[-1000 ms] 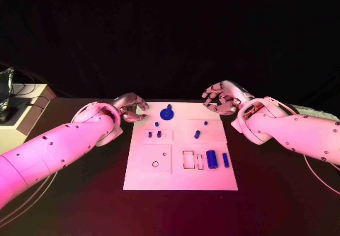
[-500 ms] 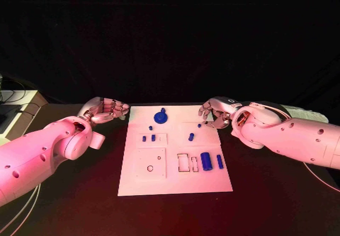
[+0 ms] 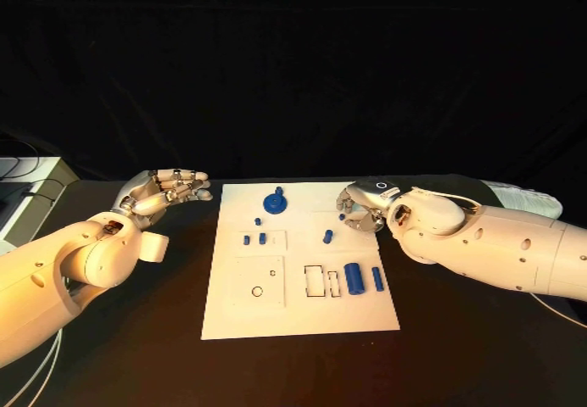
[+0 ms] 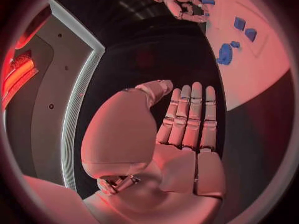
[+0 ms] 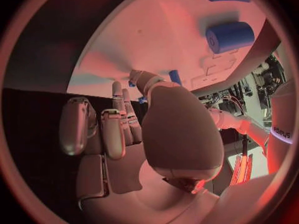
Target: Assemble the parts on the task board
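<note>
The white task board (image 3: 299, 297) lies in the middle of the black table. A blue gear-like disc (image 3: 276, 202) stands at its far end, with small blue pegs (image 3: 254, 239) and another peg (image 3: 328, 236) behind the recesses. A thick blue cylinder (image 3: 354, 278) and a thinner one (image 3: 377, 279) lie on the right side. My left hand (image 3: 171, 191) hovers left of the board's far corner, its fingers (image 4: 187, 119) straight and holding nothing. My right hand (image 3: 363, 208) hangs over the board's far right edge, fingers (image 5: 118, 124) loosely curled and empty, above a small blue peg (image 5: 176, 77).
A pale box (image 3: 27, 182) stands at the table's far left edge. Rectangular recesses (image 3: 321, 281) and a square plate with a round hole (image 3: 259, 280) mark the board's near half. Bare black table lies on both sides of the board.
My left hand has drawn away from the board's far left corner and straightened its fingers. My right hand has come down and inward over the board's far right edge. The camera has shifted slightly.
</note>
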`<state>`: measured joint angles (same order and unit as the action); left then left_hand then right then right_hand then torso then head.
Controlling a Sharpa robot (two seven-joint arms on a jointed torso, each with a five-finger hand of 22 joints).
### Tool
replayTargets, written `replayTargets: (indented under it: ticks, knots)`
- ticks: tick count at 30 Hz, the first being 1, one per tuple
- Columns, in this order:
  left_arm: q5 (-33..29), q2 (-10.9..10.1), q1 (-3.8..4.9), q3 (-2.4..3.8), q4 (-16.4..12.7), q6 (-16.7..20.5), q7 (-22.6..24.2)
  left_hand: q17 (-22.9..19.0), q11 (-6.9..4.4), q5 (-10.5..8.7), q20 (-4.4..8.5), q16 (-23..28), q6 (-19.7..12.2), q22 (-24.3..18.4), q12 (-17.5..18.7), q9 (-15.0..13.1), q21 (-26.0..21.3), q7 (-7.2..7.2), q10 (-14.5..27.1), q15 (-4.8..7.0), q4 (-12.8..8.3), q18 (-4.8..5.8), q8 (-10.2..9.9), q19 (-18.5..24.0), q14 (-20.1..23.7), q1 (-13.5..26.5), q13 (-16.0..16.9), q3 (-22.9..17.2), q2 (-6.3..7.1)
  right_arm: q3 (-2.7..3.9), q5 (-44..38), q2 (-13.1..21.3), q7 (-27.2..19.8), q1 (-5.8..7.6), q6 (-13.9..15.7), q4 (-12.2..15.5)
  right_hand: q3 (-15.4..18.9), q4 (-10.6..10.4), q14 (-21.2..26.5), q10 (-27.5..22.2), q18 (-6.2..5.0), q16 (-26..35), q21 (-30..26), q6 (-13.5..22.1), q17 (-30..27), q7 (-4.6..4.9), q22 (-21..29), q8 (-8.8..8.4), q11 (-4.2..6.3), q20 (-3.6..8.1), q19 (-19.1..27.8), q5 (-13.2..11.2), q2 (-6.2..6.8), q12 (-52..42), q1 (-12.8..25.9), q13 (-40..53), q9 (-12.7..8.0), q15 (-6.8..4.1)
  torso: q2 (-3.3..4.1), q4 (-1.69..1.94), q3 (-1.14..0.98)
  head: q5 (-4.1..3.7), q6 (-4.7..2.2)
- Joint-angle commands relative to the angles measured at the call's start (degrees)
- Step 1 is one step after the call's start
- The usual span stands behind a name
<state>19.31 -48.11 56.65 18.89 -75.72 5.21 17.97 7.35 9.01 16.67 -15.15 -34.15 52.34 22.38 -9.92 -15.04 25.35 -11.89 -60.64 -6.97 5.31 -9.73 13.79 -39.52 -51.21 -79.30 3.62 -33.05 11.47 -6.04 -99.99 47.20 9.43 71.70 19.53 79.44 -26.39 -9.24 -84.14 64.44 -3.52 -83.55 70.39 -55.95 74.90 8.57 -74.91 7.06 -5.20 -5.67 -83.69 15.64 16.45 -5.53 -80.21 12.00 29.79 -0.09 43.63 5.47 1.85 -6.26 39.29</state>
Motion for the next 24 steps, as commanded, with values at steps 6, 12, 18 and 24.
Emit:
replayTargets:
  ticks: [6,12,18,24]
  knots:
    - [-2.7,-0.4,-0.13,0.16,-0.7,-0.7,2.0,0.2,0.15,-0.17,0.10,0.7,-0.2,-0.3,0.6,0.2,-0.6,-0.42,-0.4,0.08,0.1,-0.73,0.1,-0.7,-0.5,-0.1,0.1,0.3,0.28,-0.08,-1.9,-0.9,0.7,-0.33,-0.7,-0.1,-3.2,-0.8,-2.7,2.2,-0.49,0.4,0.0,-1.8,0.0,-0.29,-4.0,0.03,0.47,0.01,-0.4,-3.9,-0.84,0.6,-0.7,-1.6,-0.5,0.11,0.14,0.06,-0.09,0.03,0.43]
    - [-2.5,-0.6,-0.15,0.17,-0.7,-0.3,1.0,0.4,0.39,-0.16,0.15,1.1,-0.5,-0.6,1.0,0.4,-1.0,-0.83,-0.3,-0.02,-0.1,-0.73,0.0,-1.2,-0.6,-0.2,0.1,0.4,0.34,-0.10,-1.5,-1.1,0.4,-0.56,-1.5,0.0,-6.6,-0.5,-2.7,4.9,-0.39,0.4,0.4,-4.3,-0.2,-0.94,-4.3,0.86,1.07,0.43,-0.7,-3.4,-1.56,0.7,-1.1,-2.7,-0.4,-0.42,0.09,0.01,-0.20,0.13,0.79]
    - [-2.2,-0.8,-0.22,0.18,-0.8,-0.1,0.4,0.5,0.46,-0.17,0.17,1.2,-0.4,-0.7,1.1,0.4,-1.1,-0.94,-0.3,-0.06,-0.1,-0.72,0.1,-1.4,-0.7,-0.3,0.1,0.4,0.35,-0.11,-1.6,-1.2,0.2,-0.76,-2.3,0.0,-8.3,0.9,-2.7,7.4,-0.25,0.4,1.1,-6.6,-0.2,-1.55,-4.8,2.05,1.79,0.96,-1.0,-2.2,-2.87,0.8,-1.6,-3.2,0.3,-1.01,0.06,-0.04,-0.17,0.09,1.01]
    - [-2.1,-0.8,-0.25,0.18,-0.8,0.0,0.2,0.5,0.48,-0.18,0.17,1.2,-0.4,-0.8,1.2,0.4,-1.2,-0.95,-0.2,-0.08,-0.1,-0.71,0.1,-1.4,-0.7,-0.3,0.1,0.5,0.38,-0.11,-2.0,-1.3,0.2,-0.91,-2.8,0.2,-9.4,2.3,-2.7,8.5,-0.22,0.4,1.2,-7.5,-0.4,-1.78,-4.9,2.71,2.08,1.24,-1.0,-2.4,-3.69,1.2,-1.8,-3.5,0.9,-1.29,0.02,0.05,-0.13,-0.04,1.16]
